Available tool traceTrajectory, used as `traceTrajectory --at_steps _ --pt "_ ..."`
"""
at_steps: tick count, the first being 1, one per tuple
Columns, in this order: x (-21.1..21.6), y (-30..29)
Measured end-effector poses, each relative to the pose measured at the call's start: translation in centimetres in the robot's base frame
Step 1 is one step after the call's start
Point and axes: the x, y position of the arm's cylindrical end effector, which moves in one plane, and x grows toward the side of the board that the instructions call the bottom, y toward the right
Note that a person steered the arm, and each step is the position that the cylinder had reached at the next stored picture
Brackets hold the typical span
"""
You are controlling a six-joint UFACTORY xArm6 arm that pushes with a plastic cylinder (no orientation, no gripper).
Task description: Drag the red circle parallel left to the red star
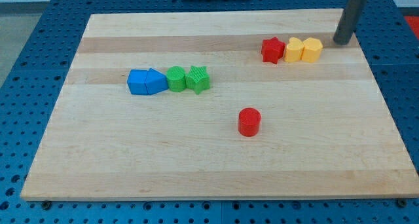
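The red circle (pixel 249 122) stands alone on the wooden board, below the view's middle. The red star (pixel 272 50) lies near the view's top right, touching a yellow block (pixel 293 50) on its right. A second yellow block (pixel 312 50) touches that one. My tip (pixel 342 42) is at the view's top right, just right of the yellow blocks and apart from them. It is far up and right of the red circle.
A row of touching blocks lies at the view's left middle: two blue blocks (pixel 146 82), a green circle (pixel 176 78) and a green star (pixel 198 79). The board's edge (pixel 216 198) borders a blue perforated table.
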Motion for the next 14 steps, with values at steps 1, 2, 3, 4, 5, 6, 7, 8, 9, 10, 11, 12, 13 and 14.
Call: traceTrajectory --at_steps 1,2,3,4,5,6,7,8,9,10,11,12,13,14 --pt "3.5 -0.1" --pt "6.9 -0.8" --pt "11.1 -3.2" --pt "15.1 -6.4" --pt "19.5 -9.0" --pt "23.2 -11.9" --pt "24.5 -16.8" --pt "24.6 -21.8" --pt "24.6 -23.6" --pt "24.3 -23.4" --pt "22.6 -23.3" --pt "21.8 -22.3" --pt "21.3 -20.8" --pt "20.5 -19.7"
